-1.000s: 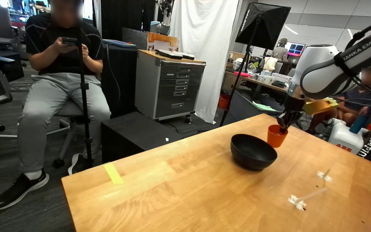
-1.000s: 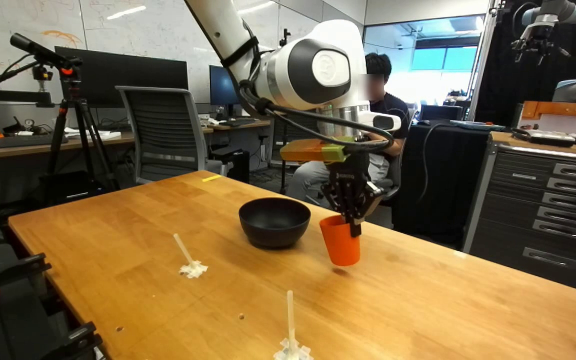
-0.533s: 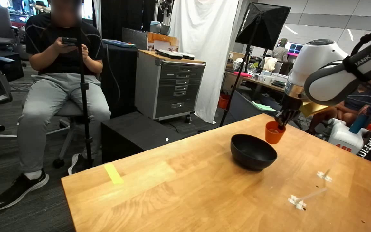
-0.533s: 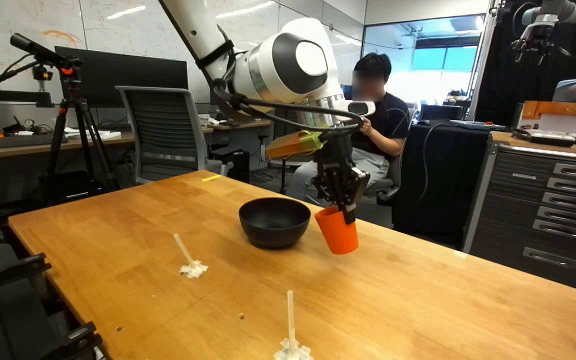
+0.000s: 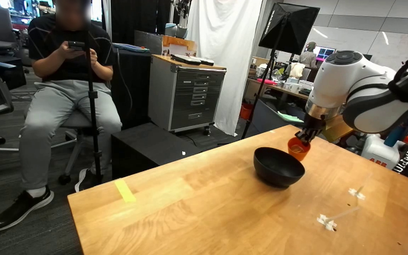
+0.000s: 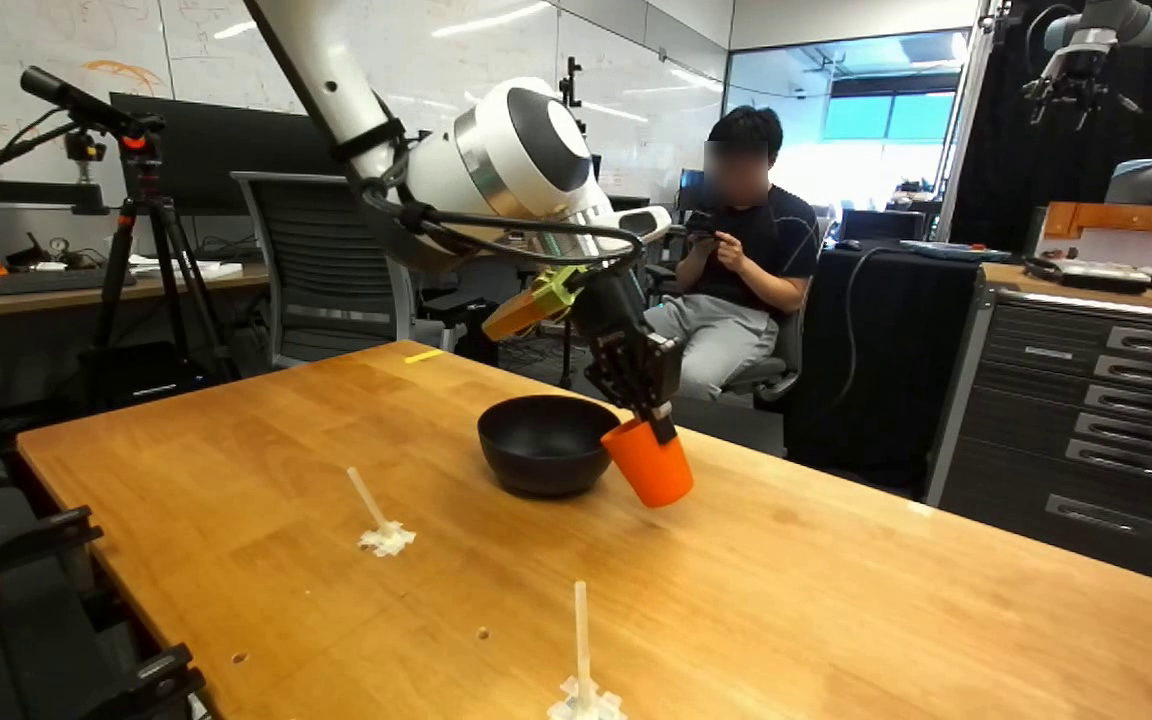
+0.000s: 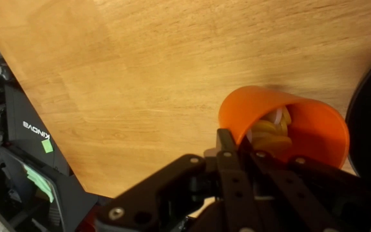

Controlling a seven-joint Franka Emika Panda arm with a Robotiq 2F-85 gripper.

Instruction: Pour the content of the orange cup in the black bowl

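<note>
The orange cup (image 6: 651, 465) hangs above the table, tilted with its mouth towards the black bowl (image 6: 541, 460). My gripper (image 6: 658, 428) is shut on the cup's wall, one finger outside and one inside, as the wrist view shows. Inside the cup (image 7: 246, 103) lies the content (image 7: 271, 138), several yellowish rounded pieces with a few pale ones, resting towards its bottom. The cup's rim is close beside the rim of the bowl (image 7: 370, 122); whether they touch I cannot tell. In an exterior view the bowl (image 5: 273, 170) stands upright, and I see nothing in it.
Two pale sticks, a nearer stick (image 6: 582, 630) and a farther stick (image 6: 366, 495), are fixed to the wooden table (image 6: 836, 600) with tape. Yellow tape (image 5: 125, 190) marks the far end. A person (image 6: 751, 230) sits beyond the table edge, near a black box (image 5: 154, 145).
The gripper has carried the cup up a little and closer to the bowl. Arm and cup have tilted further, turning the cup's mouth towards the bowl. The bowl has stayed put.
</note>
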